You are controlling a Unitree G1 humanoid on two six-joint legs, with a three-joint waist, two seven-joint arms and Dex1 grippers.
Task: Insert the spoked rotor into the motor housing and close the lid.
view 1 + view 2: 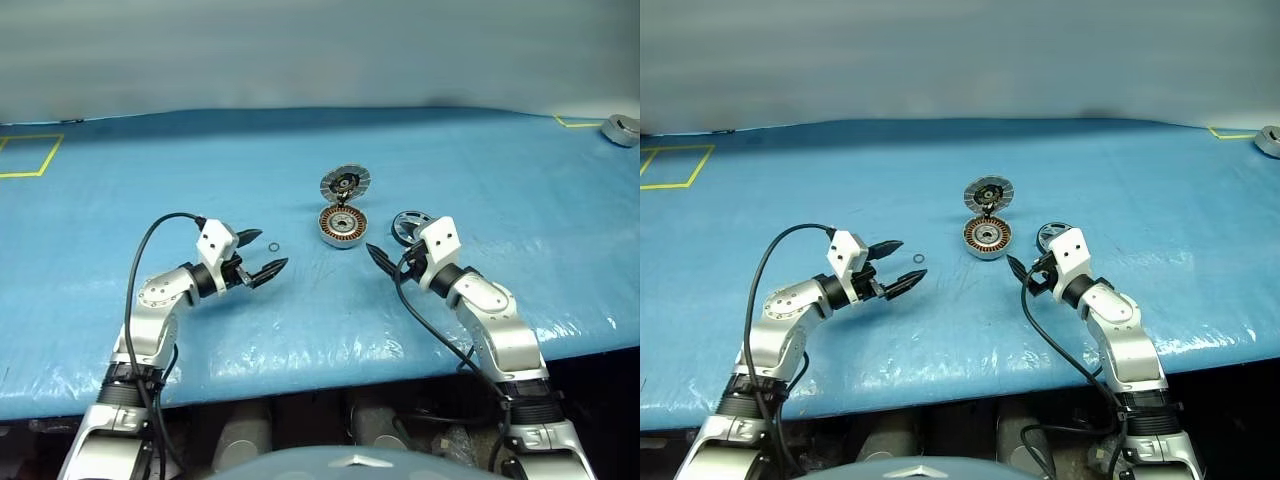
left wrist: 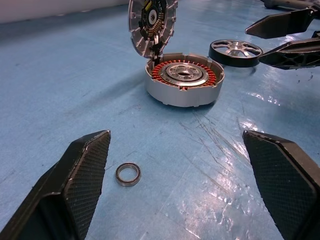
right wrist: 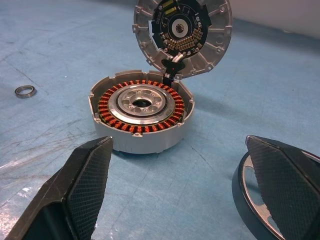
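From the head views nothing is done yet: the motor housing (image 1: 342, 226) sits mid-surface, its lid (image 1: 345, 184) tipped open behind it, the spoked rotor (image 1: 409, 225) just to its right. Left pincer (image 1: 262, 254) and right pincer (image 1: 1019, 272) both gape empty, with wide blue surface (image 1: 500, 160) all round. The left wrist view shows a small ring (image 2: 128, 175) between the fingers. In the right wrist view the rotor lies beside one finger.
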